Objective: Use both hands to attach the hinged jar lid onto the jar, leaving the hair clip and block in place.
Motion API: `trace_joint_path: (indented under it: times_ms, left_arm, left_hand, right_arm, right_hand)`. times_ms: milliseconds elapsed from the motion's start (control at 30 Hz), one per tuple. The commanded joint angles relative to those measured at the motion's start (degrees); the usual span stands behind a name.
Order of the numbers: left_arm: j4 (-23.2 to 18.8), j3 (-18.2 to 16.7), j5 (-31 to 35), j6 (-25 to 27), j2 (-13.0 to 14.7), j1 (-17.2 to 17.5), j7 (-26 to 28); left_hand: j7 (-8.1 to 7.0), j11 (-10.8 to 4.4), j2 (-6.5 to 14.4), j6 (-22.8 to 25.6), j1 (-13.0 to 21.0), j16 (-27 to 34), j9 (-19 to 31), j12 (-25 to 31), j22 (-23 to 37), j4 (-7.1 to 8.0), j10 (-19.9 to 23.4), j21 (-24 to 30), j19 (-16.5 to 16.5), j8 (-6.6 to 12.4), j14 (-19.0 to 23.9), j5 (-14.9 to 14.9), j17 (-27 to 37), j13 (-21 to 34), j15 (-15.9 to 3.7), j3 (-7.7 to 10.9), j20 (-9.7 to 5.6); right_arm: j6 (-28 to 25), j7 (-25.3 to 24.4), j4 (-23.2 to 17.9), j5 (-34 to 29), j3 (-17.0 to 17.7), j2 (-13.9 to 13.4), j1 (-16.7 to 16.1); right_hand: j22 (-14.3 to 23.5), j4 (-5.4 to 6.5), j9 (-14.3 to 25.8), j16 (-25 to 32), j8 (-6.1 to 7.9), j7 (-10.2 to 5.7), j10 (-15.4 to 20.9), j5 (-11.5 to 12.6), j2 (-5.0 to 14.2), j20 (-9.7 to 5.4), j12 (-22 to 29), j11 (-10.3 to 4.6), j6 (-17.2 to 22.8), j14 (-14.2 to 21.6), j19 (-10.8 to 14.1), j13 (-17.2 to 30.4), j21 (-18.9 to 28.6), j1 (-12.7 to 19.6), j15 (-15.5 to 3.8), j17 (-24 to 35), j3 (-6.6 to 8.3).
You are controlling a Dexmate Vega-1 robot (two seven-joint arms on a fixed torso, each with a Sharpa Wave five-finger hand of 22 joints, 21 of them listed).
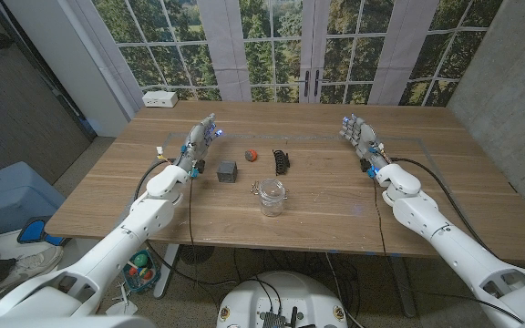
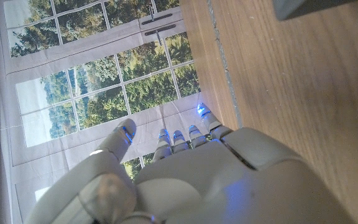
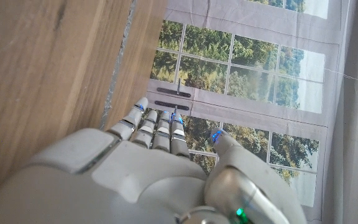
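Clear glass jar (image 1: 272,199) with its wire-hinged lid stands at centre frame on the wooden bench (image 1: 335,196). Above it lie a dark grey block (image 1: 227,170), a small red ball (image 1: 252,154) and a black hair clip (image 1: 283,161); a reach crossing them could knock them aside. Left robot hand (image 1: 202,138), upper left, and right robot hand (image 1: 359,136), upper right, stay well apart from the jar, fingers spread, holding nothing.

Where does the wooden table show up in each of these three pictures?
Head view: the table fills the middle, below the windows.
Left wrist view: table alongside the left hand.
Right wrist view: table alongside the right hand.
Shared landmark: the windows.
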Motion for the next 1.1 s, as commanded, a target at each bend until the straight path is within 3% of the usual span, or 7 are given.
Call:
trace_joint_path:
  times_ms: [33,267,700,1100]
  left_arm:
    - [-2.0,-0.4,0.6,1.0,1.7,0.7,0.7]
    - [-1.4,-0.1,1.2,0.7,1.7,0.4,0.3]
    - [-0.2,0.4,2.2,-0.2,1.9,-0.4,-0.6]
    - [0.4,0.6,2.0,-0.3,1.9,-1.0,-1.8]
  left_hand:
    - [-0.59,-1.02,3.3,0.0,0.7,0.4,0.3,0.3,0.3,0.34,0.0,0.2,-0.3,0.27,-0.6,0.4,0.2,0.1,-4.42,0.58,-3.78]
    - [-1.29,-1.39,1.3,0.1,-0.9,0.8,0.3,0.3,0.3,1.53,-0.1,-0.4,-0.2,0.39,-0.9,-0.1,0.7,0.1,-4.98,-1.24,-4.52]
    - [-1.22,-1.36,0.8,0.0,-1.3,0.6,0.3,0.4,0.2,1.34,-0.2,-0.7,-0.1,0.41,-1.0,0.0,0.4,0.1,-4.95,-1.52,-4.56]
    - [-1.19,-1.31,0.8,0.0,-1.4,0.5,0.2,0.4,0.2,1.18,-0.2,-1.0,0.1,0.4,-1.0,0.1,0.3,0.1,-4.92,-1.61,-4.63]
  right_arm:
    - [3.0,4.9,4.8,1.7,-0.4,3.3,1.2]
    - [5.1,-0.6,2.5,-3.0,-1.1,2.9,-0.1]
    - [3.9,-12.1,-6.9,-12.9,-2.4,-0.7,-4.7]
    - [2.2,-19.2,-13.0,-20.1,-2.9,-2.8,-8.3]
  right_hand:
    - [0.1,0.29,0.2,0.4,0.34,0.24,0.3,0.2,0.93,-4.97,0.4,0.14,0.6,0.6,0.7,0.1,0.2,0.0,-2.83,0.3,0.03]
    - [0.1,-1.76,0.2,0.4,0.52,1.0,0.8,0.1,-0.7,-3.33,0.6,0.36,0.9,1.3,1.0,-0.1,-0.4,0.5,-1.52,-0.5,-0.32]
    - [0.1,-4.25,0.1,0.3,0.74,1.09,1.6,-0.3,-1.38,-2.56,0.8,0.76,1.7,2.2,2.0,-0.3,-0.9,1.5,-1.08,-1.6,-0.41]
    - [0.1,-4.2,0.1,0.5,0.82,1.38,2.0,-0.6,-1.87,-1.97,0.9,1.18,2.2,2.6,2.7,-0.4,-1.4,-0.1,-0.85,-1.9,-1.69]
